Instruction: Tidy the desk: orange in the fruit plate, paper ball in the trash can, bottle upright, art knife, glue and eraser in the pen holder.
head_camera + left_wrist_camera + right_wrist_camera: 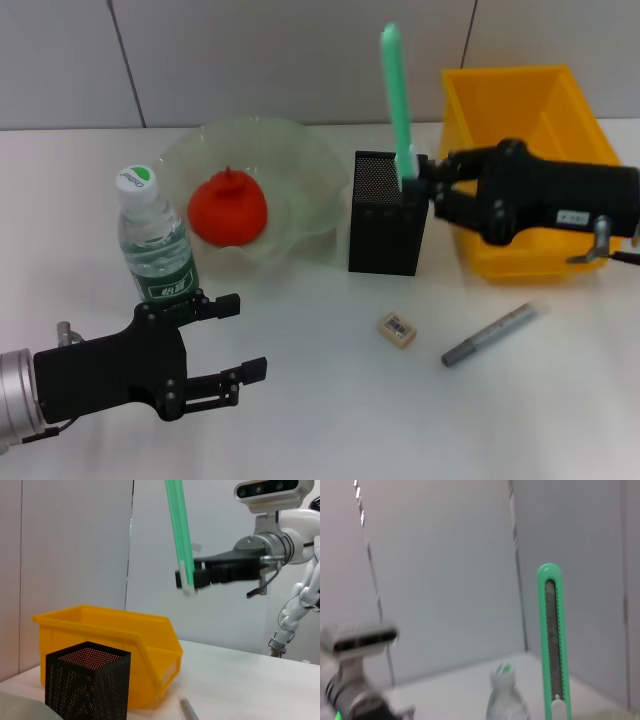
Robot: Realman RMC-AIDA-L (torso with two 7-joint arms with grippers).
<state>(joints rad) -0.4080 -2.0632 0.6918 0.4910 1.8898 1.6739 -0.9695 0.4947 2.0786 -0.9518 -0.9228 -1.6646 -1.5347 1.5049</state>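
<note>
Item: art knife (399, 100), green, upright, pinched near its lower end by right gripper (425, 180), jaws closed on it, at 3 o'clock edge of pen holder (388, 213). Tip appears above the rim, though hidden. Handling: shift toward 9 o'clock to centre, lower straight, then release. Left gripper (245, 335): spread, empty, at 6 o'clock of bottle (153, 238)

Head cam looks down from up high at the whole tabletop (300, 410), w/ both arms in view. Left wrist cam sits low near the tabletop, looks sideways past the black pen holder (87, 682) & yellow bin (115, 640). Right wrist cam looks out level, close to the green knife (551, 645). All 3 views share that knife; head & left wrist cams share the holder & bin.
</note>
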